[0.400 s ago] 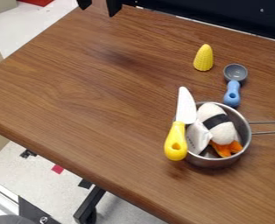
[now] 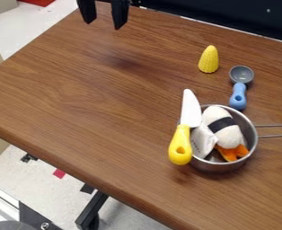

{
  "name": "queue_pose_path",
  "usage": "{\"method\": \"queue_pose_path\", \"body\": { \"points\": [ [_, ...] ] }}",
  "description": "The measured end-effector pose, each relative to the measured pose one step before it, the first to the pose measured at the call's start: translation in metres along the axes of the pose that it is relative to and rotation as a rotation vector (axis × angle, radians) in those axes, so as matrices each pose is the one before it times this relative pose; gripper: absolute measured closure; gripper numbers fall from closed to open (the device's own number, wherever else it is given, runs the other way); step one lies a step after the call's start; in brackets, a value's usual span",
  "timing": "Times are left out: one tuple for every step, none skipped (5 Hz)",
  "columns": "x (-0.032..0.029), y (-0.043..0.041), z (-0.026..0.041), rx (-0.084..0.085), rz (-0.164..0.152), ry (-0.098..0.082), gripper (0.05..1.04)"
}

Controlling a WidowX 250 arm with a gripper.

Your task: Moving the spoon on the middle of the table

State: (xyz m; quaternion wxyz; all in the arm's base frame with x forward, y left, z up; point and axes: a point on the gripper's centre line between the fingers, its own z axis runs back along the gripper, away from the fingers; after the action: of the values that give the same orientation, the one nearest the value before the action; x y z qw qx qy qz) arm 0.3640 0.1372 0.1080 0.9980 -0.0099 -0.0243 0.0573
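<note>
while fingers [image 2: 119, 15] hang apart | pot [image 2: 218, 167] holds striped toy [image 2: 226, 130], orange piece [image 2: 230, 154] | spoon [image 2: 239, 92] outside

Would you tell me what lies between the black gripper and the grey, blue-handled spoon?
In the camera view, a yellow toy corn lies between the gripper and the spoon, nearer the spoon.

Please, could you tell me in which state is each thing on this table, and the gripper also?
Gripper: open, holding nothing.
Spoon: on the table, bowl facing up, empty.
Saucepan: upright, uncovered, with toy food inside.
Toy knife: blade bare, at the saucepan's edge.
Toy corn: whole.
</note>
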Motion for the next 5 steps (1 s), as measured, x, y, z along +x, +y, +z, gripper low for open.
{"method": "queue_pose_path", "body": {
  "points": [
    [-0.00091,-0.00994,-0.00030,-0.0015,0.0203,0.0210,0.085],
    [-0.00059,-0.01867,-0.00508,-0.0292,0.0095,0.0082,0.085],
    [-0.00165,-0.03426,0.02131,-0.0485,0.0069,-0.0344,0.085],
    [-0.00953,-0.03437,-0.00416,-0.0075,0.0309,-0.0045,0.085],
    [-0.01621,-0.02659,-0.00149,-0.0104,-0.0186,-0.0251,0.085]
  ]
}}
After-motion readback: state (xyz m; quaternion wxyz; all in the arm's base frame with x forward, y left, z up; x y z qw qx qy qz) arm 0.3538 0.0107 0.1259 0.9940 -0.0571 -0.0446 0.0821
